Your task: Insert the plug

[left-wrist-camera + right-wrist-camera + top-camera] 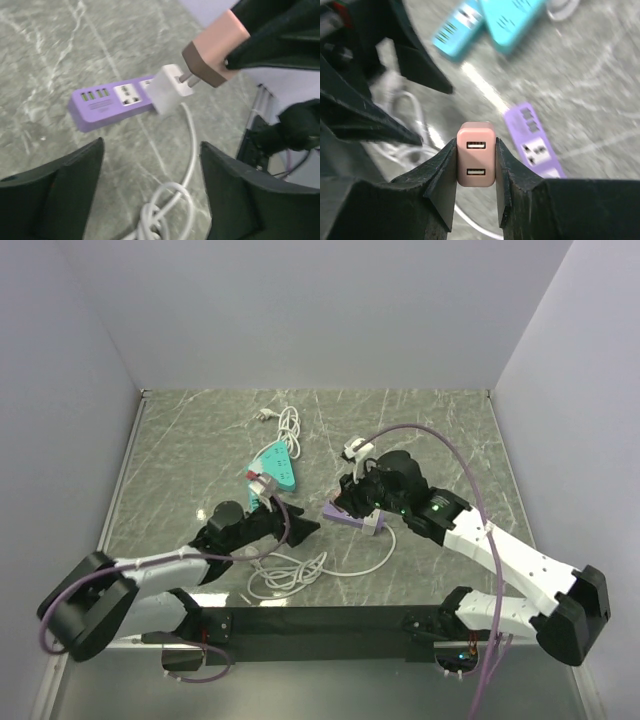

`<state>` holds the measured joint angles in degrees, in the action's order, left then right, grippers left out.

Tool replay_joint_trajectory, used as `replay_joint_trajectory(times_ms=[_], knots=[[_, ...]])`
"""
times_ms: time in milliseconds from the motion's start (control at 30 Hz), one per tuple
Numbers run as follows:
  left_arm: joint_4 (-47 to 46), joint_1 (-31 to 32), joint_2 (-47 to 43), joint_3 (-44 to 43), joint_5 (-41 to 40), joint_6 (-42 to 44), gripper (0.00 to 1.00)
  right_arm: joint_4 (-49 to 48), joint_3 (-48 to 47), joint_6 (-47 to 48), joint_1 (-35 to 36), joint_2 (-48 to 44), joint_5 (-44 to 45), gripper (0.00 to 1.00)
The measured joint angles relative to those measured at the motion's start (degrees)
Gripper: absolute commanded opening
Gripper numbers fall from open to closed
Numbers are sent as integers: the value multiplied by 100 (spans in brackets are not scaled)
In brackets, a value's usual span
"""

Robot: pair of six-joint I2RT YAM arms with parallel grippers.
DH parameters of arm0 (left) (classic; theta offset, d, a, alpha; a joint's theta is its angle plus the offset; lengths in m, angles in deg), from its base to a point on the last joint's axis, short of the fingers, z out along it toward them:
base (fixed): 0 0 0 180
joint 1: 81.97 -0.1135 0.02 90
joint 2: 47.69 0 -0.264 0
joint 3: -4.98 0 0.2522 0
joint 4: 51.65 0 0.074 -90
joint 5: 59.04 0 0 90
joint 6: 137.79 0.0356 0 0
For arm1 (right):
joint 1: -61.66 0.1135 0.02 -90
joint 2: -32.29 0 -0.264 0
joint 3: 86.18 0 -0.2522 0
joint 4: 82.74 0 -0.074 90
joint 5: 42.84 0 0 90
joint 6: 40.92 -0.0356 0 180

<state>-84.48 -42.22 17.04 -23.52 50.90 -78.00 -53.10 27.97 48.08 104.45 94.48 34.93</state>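
The left arm reaches from its base toward the middle of the marbled grey-green table top [430, 430]. The left gripper [151, 150] points forward well above the surface, its jaws spread wide with nothing between them. The right arm stretches in from the other side with its wrist bent down. The right gripper [476, 150] is clamped narrowly on a brownish-pink cube adapter [476, 155], one finger on each side and the two USB ports facing the wrist camera. The flat white square block plug [167, 90] sits on the end of a purple power strip [107, 102]. It lies ahead of the open left jaws and well clear of them, a little right of their centre line. Its thin white cable [189, 145] runs back between those fingers into a loose coil. The adapter's two metal prongs are in the air well above the plug, not touching it. A teal power strip [278, 468] lies farther back on the table, apart from both grippers.
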Motion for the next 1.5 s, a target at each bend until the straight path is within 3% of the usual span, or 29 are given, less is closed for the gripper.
replay_joint_trajectory(times_ms=[100,267,467,800,1500], knots=[[0,-13,614,-238,-195,-111,67,229,-9,184,-9,275,407,0],[-70,-17,1742,-817,-341,-223,57,424,-48,450,-55,798,874,0],[-81,-20,2682,-1161,-278,-393,57,485,-50,741,-229,1189,968,0],[-433,-20,3453,-1478,-33,-822,58,422,-50,1139,-461,1414,680,0],[-682,-118,4175,-1912,-35,-1163,57,114,-24,1589,-673,1843,282,0]])
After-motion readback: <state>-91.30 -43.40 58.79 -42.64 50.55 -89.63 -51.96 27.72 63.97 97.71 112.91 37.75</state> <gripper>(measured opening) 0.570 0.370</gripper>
